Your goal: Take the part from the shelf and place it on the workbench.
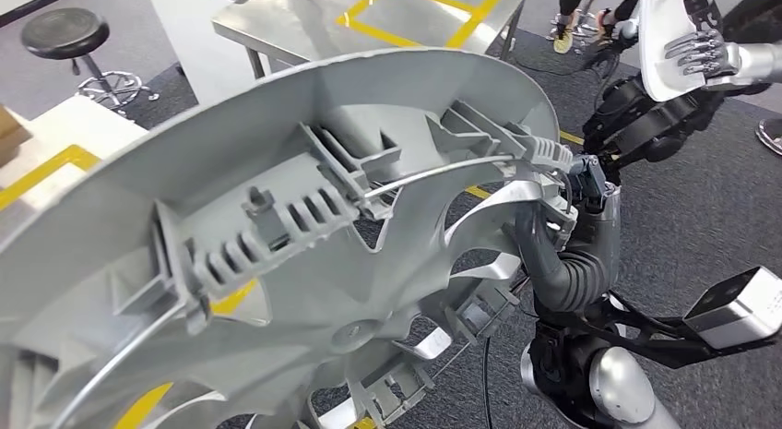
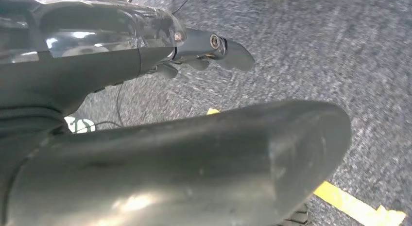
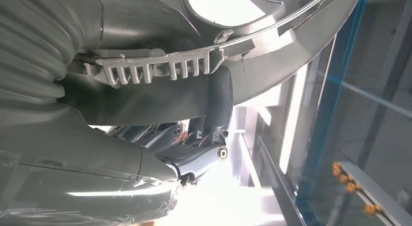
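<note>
One of our hands, the right hand [image 1: 553, 208], is gripping the rim of the part [image 1: 304, 254], a silver wheel cover, with fingers [image 3: 218, 102] wrapped over its edge. We are holding it tilted, ribbed back toward our head. Our left hand [image 2: 214, 48] is hanging over the carpet [image 2: 316, 51], fingers curled, holding nothing.

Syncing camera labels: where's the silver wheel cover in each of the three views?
Head view: the wheel cover fills the left and centre, back side with clips and wire ring facing the camera, the right hand gripping its rim.
Left wrist view: not in it; left hand over grey carpet.
Right wrist view: across the upper part, rim held by the right hand.
Shared landmark: the ribbed clip on the rim.
</note>
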Action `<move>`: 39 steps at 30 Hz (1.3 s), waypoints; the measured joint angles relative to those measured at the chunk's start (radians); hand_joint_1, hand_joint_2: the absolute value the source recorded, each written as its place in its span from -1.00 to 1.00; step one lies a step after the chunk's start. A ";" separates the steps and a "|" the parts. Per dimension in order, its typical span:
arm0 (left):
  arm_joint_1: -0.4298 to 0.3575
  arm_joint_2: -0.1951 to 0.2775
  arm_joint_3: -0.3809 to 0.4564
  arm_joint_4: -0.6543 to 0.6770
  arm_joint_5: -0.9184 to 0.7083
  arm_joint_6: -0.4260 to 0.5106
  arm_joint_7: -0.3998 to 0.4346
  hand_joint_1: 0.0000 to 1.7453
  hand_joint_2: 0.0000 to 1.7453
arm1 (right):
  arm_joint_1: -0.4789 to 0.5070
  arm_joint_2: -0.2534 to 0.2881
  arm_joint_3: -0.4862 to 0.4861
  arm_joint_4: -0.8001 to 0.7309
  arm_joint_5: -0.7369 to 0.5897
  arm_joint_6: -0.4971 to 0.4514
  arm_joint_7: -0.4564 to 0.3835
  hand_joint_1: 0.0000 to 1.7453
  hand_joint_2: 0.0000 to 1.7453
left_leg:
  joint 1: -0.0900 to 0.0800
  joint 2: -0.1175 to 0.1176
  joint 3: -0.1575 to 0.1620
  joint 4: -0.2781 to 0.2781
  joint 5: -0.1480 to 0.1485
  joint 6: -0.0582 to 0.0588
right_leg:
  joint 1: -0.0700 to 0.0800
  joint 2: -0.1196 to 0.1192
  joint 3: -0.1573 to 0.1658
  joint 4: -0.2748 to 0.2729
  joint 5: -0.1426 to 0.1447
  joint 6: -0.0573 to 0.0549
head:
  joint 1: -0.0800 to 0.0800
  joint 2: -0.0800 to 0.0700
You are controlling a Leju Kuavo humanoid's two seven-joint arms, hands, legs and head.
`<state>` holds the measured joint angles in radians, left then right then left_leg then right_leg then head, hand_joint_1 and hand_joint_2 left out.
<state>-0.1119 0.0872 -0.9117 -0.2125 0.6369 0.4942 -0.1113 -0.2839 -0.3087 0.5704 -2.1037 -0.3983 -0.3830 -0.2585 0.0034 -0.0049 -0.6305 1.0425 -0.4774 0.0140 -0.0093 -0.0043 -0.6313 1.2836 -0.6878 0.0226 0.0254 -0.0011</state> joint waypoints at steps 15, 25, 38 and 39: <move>0.005 -0.005 0.000 0.000 -0.002 0.000 -0.002 -1.00 -1.00 | -0.001 -0.003 0.002 0.014 0.000 0.020 0.007 0.86 1.00 | 0.005 0.012 -0.118 0.209 -0.097 -0.050 | 0.009 -0.018 0.119 -0.316 0.181 -0.046 | -0.010 0.000; 0.004 -0.009 0.000 0.000 -0.012 -0.001 -0.006 -1.00 -1.00 | 0.001 -0.003 0.003 0.025 0.000 0.031 0.009 0.86 1.00 | 0.009 0.073 -0.003 0.009 -0.008 -0.031 | 0.004 -0.097 0.118 -0.274 0.139 0.000 | -0.023 0.000; 0.000 -0.015 -0.002 0.000 -0.019 -0.002 0.001 -1.00 -1.00 | 0.007 -0.005 0.003 0.025 0.001 0.035 0.013 0.86 1.00 | -0.006 -0.103 -0.010 0.006 0.015 -0.012 | 0.022 0.082 0.082 -0.251 0.162 -0.058 | 0.016 0.000; 0.001 -0.016 -0.003 0.000 -0.019 -0.002 0.002 -1.00 -1.00 | 0.006 -0.005 0.003 0.025 0.001 0.035 0.014 0.86 1.00 | -0.004 -0.114 -0.014 0.002 0.020 -0.019 | 0.023 0.072 0.086 -0.262 0.165 -0.059 | 0.018 0.000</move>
<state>-0.1107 0.0708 -0.9147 -0.2129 0.6181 0.4922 -0.1094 -0.2775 -0.3141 0.5738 -2.0786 -0.3977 -0.3482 -0.2442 -0.0002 -0.1191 -0.6441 1.0450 -0.4578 -0.0049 0.0140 0.0673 -0.5451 1.0215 -0.5231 -0.0362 0.0436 -0.0011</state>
